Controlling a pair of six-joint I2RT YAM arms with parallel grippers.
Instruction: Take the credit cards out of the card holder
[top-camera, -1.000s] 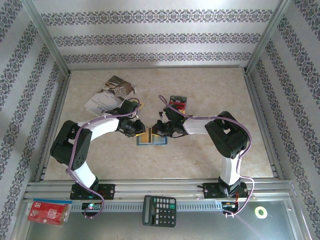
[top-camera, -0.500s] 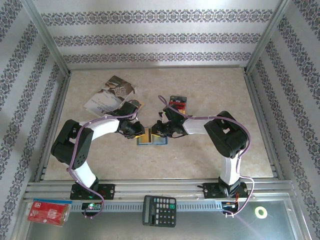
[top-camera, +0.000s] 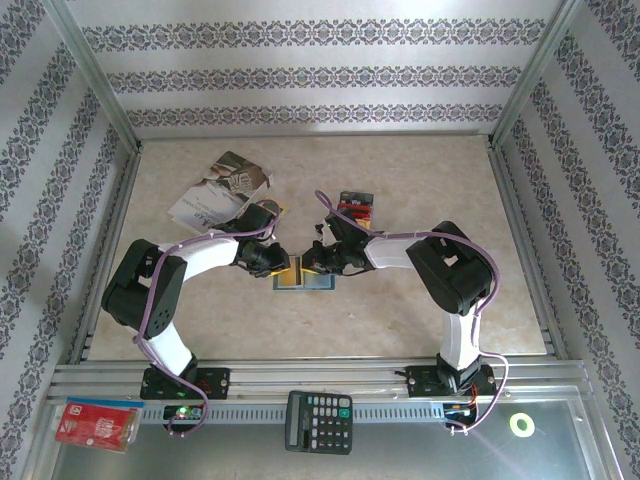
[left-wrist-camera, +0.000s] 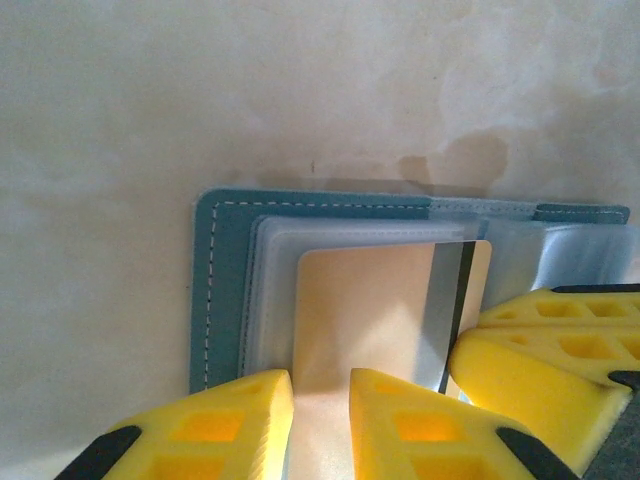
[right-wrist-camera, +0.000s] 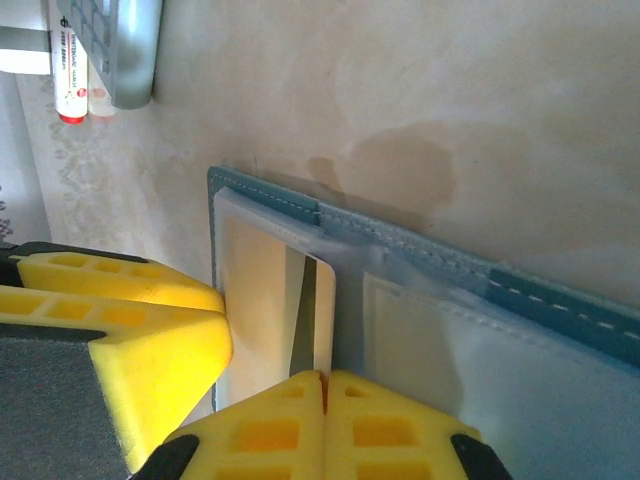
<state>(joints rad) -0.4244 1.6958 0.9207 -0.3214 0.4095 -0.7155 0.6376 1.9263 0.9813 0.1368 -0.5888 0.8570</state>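
Now, open blue stitched wallet (left-wrist-camera: 225, 290) with gold-tan plastic card (left-wrist-camera: 370, 310) tucked inside, left gripper (left-wrist-camera: 320, 385) slightly parted on the card, right gripper (right-wrist-camera: 322, 385) closed at its edge.

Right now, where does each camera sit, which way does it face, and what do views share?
Top external: above, behind the bases, looking down at the table; both arms show.
Left wrist: on that arm, looking down past the left claw onto the card holder.
Right wrist: likewise, past the shut right claw.
Shared: both wrist views show the gold-tan card and the holder.
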